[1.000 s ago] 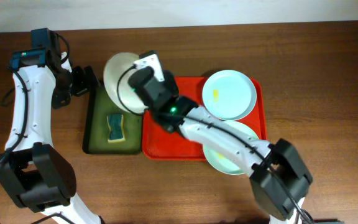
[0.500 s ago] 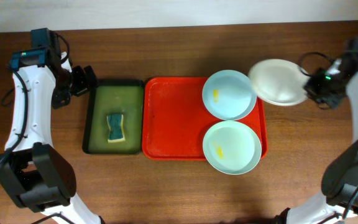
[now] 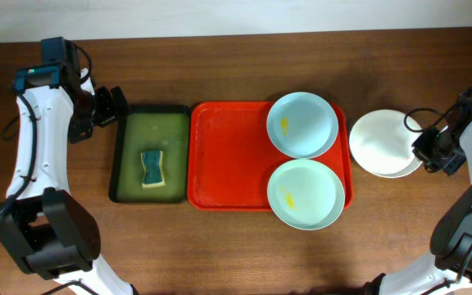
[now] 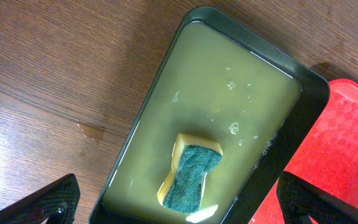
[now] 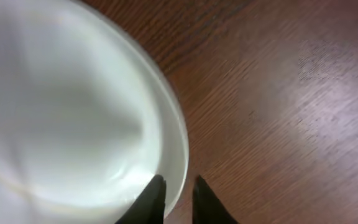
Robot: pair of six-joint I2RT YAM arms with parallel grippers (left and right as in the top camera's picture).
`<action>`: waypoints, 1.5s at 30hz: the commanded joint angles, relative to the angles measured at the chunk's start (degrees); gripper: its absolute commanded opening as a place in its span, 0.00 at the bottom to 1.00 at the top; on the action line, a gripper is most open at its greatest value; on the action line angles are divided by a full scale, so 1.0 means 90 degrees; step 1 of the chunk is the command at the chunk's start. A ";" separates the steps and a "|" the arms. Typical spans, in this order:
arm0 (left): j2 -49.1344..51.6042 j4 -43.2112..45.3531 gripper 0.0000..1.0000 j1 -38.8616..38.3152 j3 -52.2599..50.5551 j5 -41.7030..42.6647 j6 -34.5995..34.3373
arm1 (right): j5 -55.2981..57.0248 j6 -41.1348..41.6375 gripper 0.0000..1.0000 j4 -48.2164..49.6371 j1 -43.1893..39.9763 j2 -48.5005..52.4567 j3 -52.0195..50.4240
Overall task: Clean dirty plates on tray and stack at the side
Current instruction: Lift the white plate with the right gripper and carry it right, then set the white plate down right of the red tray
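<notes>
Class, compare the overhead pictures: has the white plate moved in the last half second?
Yes. The white plate has shifted right and down the picture, from overlapping the red tray's top-right corner to clear beside it.

No writing, label, brand mark, number or sign can be read anywhere. The large red rectangular plastic tray (image 3: 228,156), the round shallow white plate (image 3: 383,141) and the narrow dark green tray (image 3: 118,156) show only plain surfaces.
</notes>
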 commanded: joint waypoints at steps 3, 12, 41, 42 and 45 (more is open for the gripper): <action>-0.0153 -0.0005 0.99 0.0015 0.0100 0.0044 -0.0066 | -0.1122 -0.1018 0.40 0.0007 0.0440 0.0010 -0.0039; -0.0153 -0.0005 1.00 0.0015 0.0100 0.0044 -0.0066 | -0.1154 -0.1503 0.49 0.0663 0.2795 0.0010 -0.0039; -0.0153 -0.0007 0.99 0.0015 0.0100 0.0044 -0.0066 | -0.0673 -0.0775 0.17 -0.1821 0.3412 0.0010 -0.1030; -0.0153 -0.0005 0.99 0.0015 0.0100 0.0044 -0.0066 | -0.0675 -0.0775 0.11 -0.1821 0.3412 0.0010 -0.1039; -0.0153 -0.0005 0.99 0.0015 0.0100 0.0044 -0.0066 | -0.1018 -0.0772 0.08 -0.1739 0.3446 0.0010 -0.1144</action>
